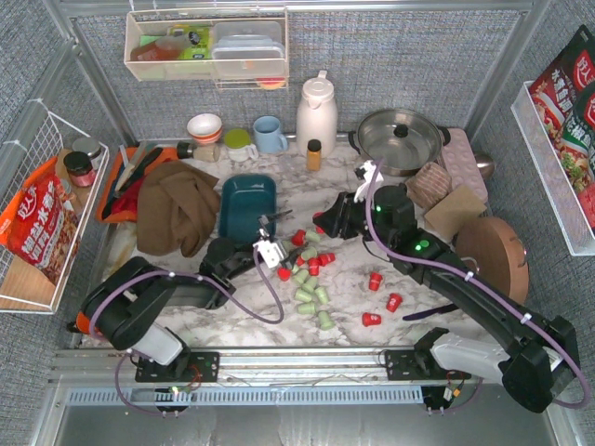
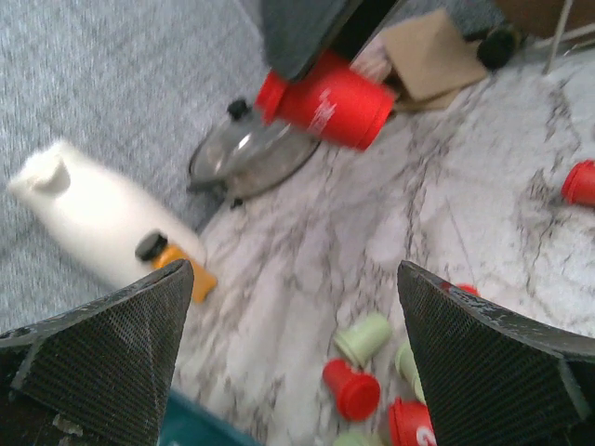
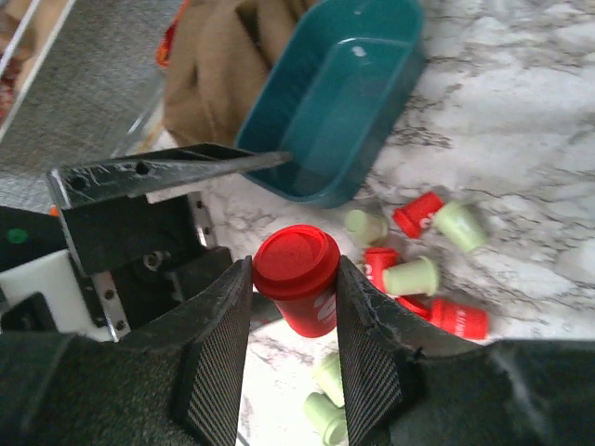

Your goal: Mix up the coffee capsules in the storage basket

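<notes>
Red and pale green coffee capsules (image 1: pixel 310 274) lie scattered on the marble table in front of the storage basket (image 1: pixel 247 206), a teal bin that looks empty inside (image 3: pixel 339 107). My right gripper (image 3: pixel 293 283) is shut on one red capsule (image 3: pixel 299 274), held above the table just right of the basket (image 1: pixel 321 223). That capsule also shows in the left wrist view (image 2: pixel 330 98). My left gripper (image 2: pixel 296 279) stands wide open with nothing between its fingers, well above the capsules (image 2: pixel 358 372) by the basket's near right corner (image 1: pixel 272 242).
A brown cloth (image 1: pixel 177 209) lies left of the basket over an orange tray. Along the back stand a white thermos (image 1: pixel 316 111), a small amber bottle (image 1: pixel 314 153), a blue mug (image 1: pixel 270 135) and a lidded pot (image 1: pixel 402 139). A round wooden board (image 1: pixel 493 255) sits at the right.
</notes>
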